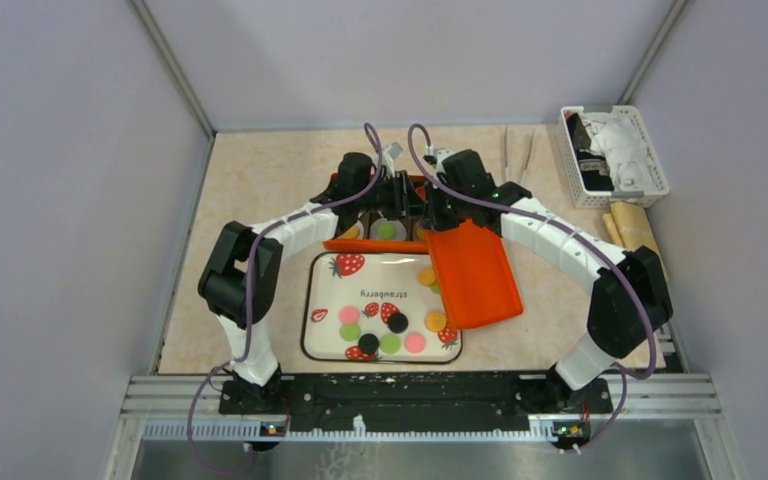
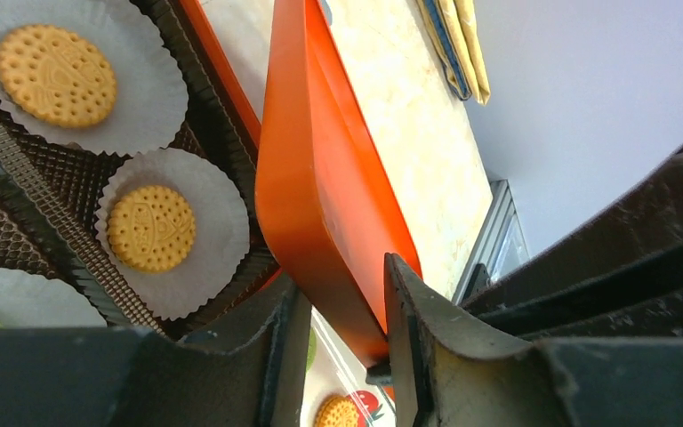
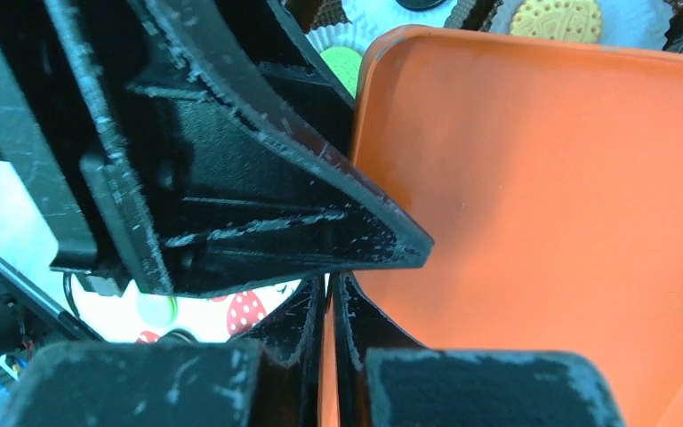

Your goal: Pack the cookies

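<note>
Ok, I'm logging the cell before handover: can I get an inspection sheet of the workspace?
Surface: beige table.
Job's things: cookies on strawberry tray, others in paper cups inside orange box.
Clutter: white basket, tongs at far edge.
Grippers: right gripper shut on tilted orange lid; left gripper open beside it.
Cables: purple cables along both arms.
Surroundings: plain grey walls.

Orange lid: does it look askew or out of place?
Yes. The orange lid is off the cookie box, tilted, its edge pinched in the right pincer, and it overlaps the right side of the strawberry tray, beside loose cookies.
</note>
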You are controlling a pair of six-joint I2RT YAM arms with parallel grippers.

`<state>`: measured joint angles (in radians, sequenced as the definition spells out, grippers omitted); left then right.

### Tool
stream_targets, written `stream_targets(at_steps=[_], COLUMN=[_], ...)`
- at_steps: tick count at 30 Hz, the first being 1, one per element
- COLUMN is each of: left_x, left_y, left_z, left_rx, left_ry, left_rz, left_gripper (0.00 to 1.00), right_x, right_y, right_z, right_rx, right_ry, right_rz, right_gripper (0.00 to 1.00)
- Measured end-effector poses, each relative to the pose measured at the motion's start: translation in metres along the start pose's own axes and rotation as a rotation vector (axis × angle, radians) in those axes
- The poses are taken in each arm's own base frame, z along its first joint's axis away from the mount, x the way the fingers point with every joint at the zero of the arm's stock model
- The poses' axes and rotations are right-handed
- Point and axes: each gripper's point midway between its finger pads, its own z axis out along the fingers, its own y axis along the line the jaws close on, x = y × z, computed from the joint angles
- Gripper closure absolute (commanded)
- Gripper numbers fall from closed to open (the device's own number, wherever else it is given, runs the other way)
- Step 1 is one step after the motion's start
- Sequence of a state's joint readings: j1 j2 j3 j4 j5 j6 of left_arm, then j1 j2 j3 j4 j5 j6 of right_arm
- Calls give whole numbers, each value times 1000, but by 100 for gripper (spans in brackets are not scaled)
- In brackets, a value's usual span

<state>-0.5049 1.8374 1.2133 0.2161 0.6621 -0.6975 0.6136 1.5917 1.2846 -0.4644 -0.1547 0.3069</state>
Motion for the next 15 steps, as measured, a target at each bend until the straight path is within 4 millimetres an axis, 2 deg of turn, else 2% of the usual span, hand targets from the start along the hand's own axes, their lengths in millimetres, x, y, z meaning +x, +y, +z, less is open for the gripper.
stream_targets(at_steps=[2,7,10,15], left_x=[2,6,9,9], left_y=[1,-1,1,3], left_z=[0,0,1,1], left_rx=[-5,0,-20,-65], left_ry=[2,16,24,36], left_rz=[-12,-40,-57,-62], left_gripper=[69,92,100,100], right_x=[-4,2,4,3], right_y=[4,2,2,2], right_z=[0,4,4,3], right_rx=[-5,8,12,40], right_ry=[-6,17,24,18], right_rz=[-6,-10,-19,-58], right_gripper=[100,100,100,77])
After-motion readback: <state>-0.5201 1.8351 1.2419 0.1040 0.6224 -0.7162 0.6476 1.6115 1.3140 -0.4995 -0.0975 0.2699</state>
